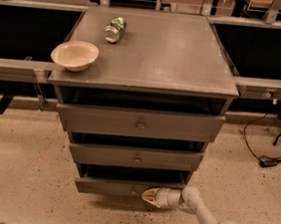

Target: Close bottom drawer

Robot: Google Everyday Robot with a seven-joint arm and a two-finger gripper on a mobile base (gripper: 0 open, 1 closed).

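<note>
The bottom drawer (107,186) sits partly pulled out, at 6 o'clock under the middle drawer (136,157). The end effector (147,195) is low at its front, at 3 o'clock of the panel's centre; its fingers are nearly closed

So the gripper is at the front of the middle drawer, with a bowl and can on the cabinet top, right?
No: the camera view shows the gripper at the front of the bottom drawer, not the middle drawer. The bowl and can are on the cabinet top.
</note>
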